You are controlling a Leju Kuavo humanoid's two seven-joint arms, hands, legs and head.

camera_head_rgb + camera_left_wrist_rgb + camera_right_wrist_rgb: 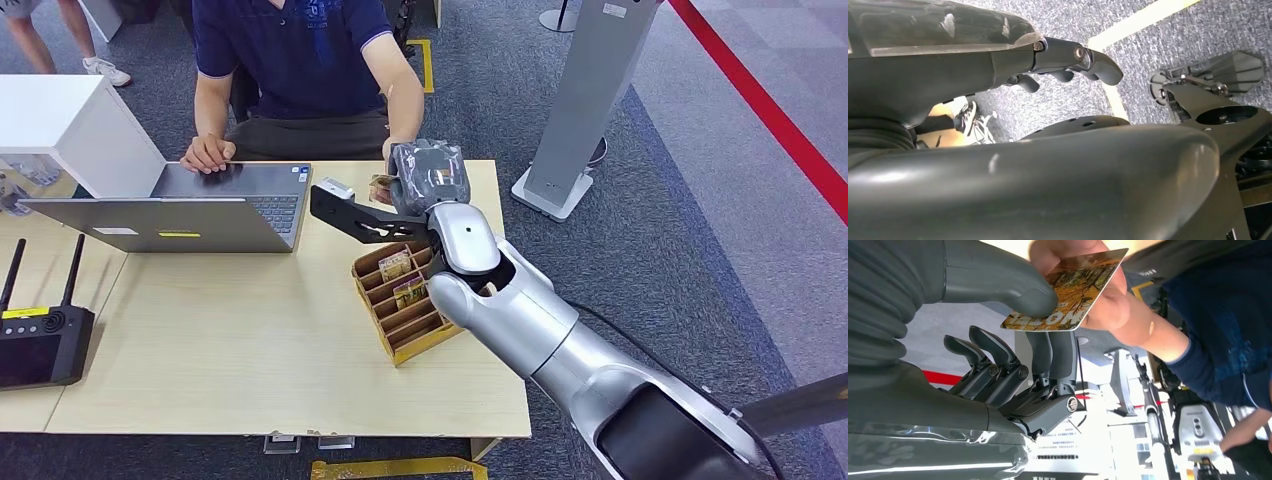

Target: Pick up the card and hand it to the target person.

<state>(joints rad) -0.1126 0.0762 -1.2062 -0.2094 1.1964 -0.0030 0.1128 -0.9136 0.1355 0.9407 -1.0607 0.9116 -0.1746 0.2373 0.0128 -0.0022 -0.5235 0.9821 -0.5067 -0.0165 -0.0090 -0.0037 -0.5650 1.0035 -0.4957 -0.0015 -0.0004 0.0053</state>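
Observation:
The card [1075, 285], orange and brown with a printed picture, is pinched between the thumb and the dark fingers [1058, 355] of my right hand [1013, 340]. A person's hand [1110, 307] grips the card's far end at the same time. In the head view my right hand [428, 178] is raised over the table's far edge, in front of the seated person in a dark blue shirt [300, 55], and a sliver of the card [381, 183] shows beside it. My left hand [1068, 62] hangs over grey carpet and holds nothing.
A wooden slotted rack [420, 325] with more cards stands on the light wood table [250, 350] beneath my right forearm. An open laptop [200, 205] sits at the far left, with a black controller [40, 340] and a white box [70, 130]. A grey pillar stand [580, 110] rises at the right.

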